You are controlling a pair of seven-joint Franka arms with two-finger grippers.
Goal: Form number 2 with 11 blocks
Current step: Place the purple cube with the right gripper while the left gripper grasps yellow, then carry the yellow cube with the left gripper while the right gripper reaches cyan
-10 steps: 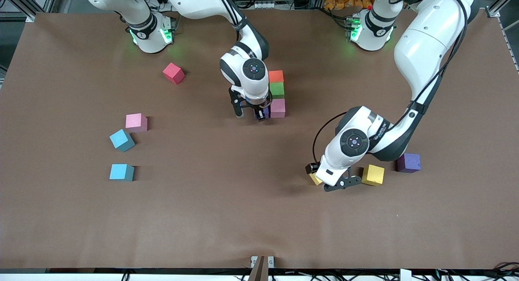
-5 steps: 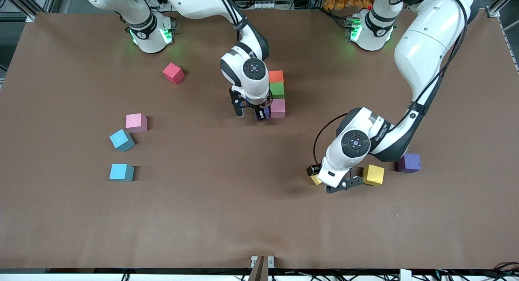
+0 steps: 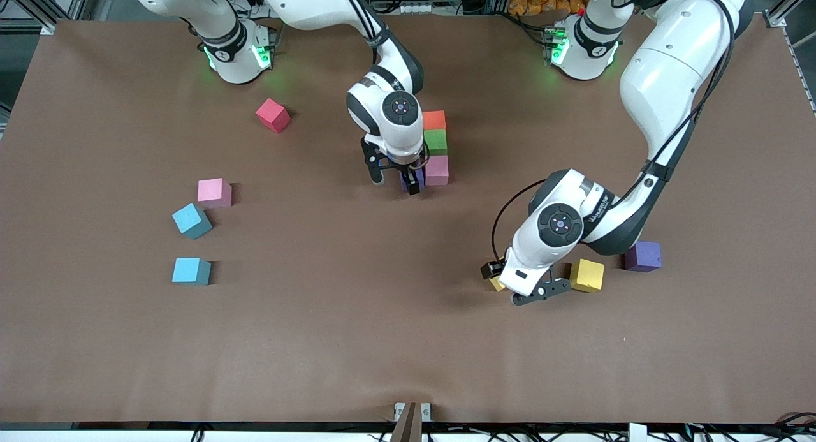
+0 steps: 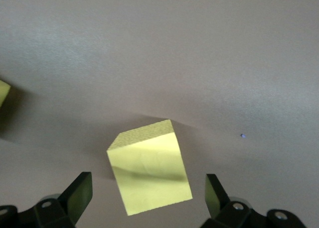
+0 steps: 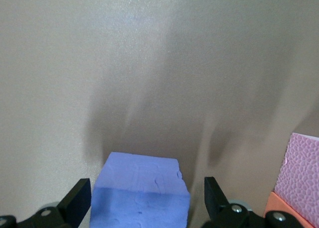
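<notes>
I see the brown desk [image 3: 408, 340] with both arms reaching in. The right gripper [image 3: 396, 179] sits low at the started number 2 [image 3: 435, 147], a column of orange, green and pink blocks; its fingers stand wide on either side of a purple block [image 5: 142, 198] resting just beside the pink one, gripping nothing. The left gripper [image 3: 517, 287] is spread wide over a yellow block [image 4: 149, 166], not touching it. Loose blocks: a second yellow [image 3: 586, 275], purple [image 3: 642, 256], red [image 3: 273, 115], pink [image 3: 214, 192], two light blue [image 3: 191, 220].
</notes>
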